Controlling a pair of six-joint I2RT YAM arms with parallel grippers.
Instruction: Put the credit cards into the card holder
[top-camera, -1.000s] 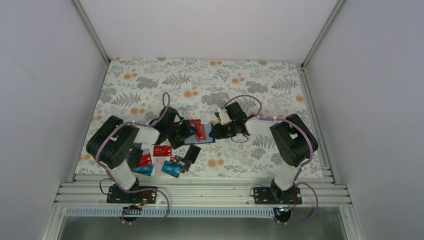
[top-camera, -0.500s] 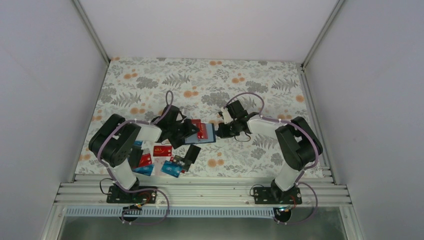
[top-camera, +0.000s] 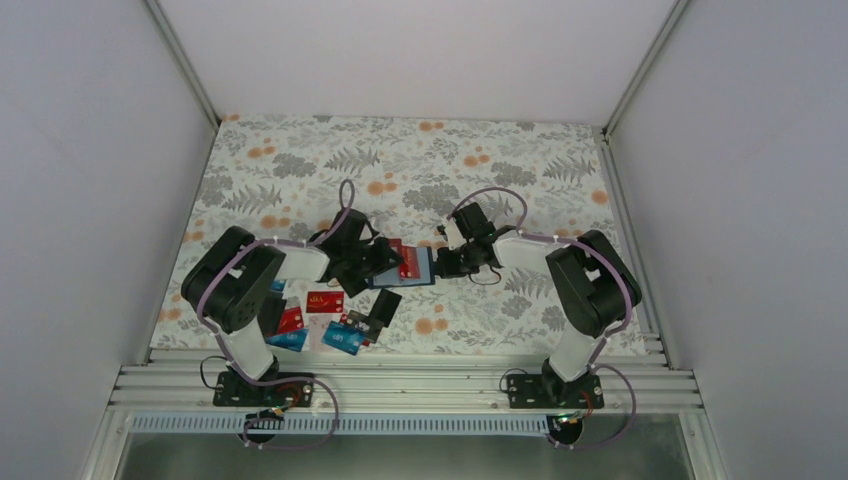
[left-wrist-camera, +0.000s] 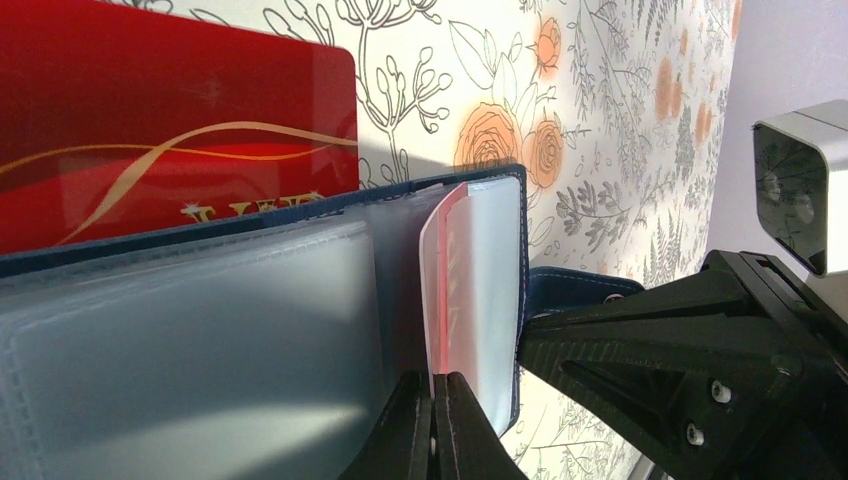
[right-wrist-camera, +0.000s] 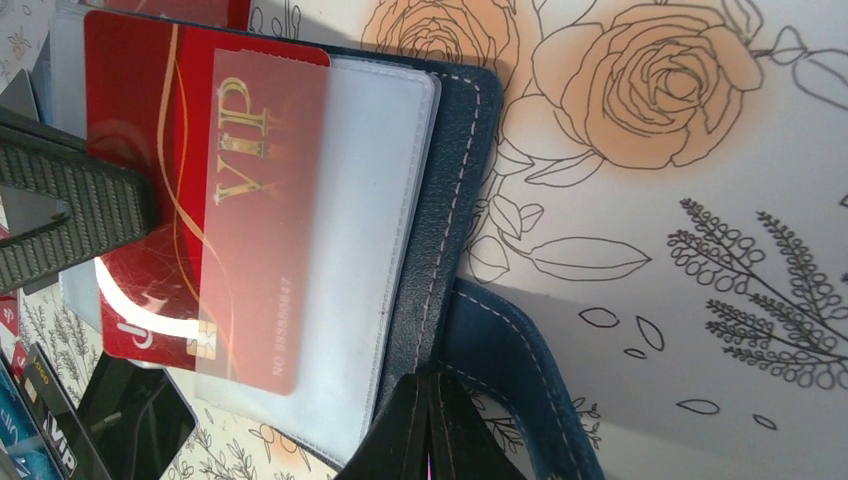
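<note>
The navy card holder (top-camera: 418, 270) lies open at the table's middle, its clear sleeves up (right-wrist-camera: 462, 190). My left gripper (top-camera: 384, 262) is shut on the edge of a red VIP credit card (left-wrist-camera: 446, 280), which sits partly inside a clear sleeve (right-wrist-camera: 245, 190). My right gripper (top-camera: 441, 264) is shut on the holder's navy edge beside the snap tab (right-wrist-camera: 505, 350). The tab also shows in the left wrist view (left-wrist-camera: 572, 284). A second red card (left-wrist-camera: 170, 140) lies behind the holder. More red, light blue and black cards (top-camera: 325, 318) lie near the left arm.
A black card (right-wrist-camera: 135, 415) lies just below the holder. The right gripper's black finger (left-wrist-camera: 700, 350) sits close to the holder's right side. The flowered cloth (top-camera: 500, 170) covers the table, with white walls around it.
My left gripper has moved a little right with the red card, towards the holder. My right gripper has moved slightly to the right, still on the holder's edge.
</note>
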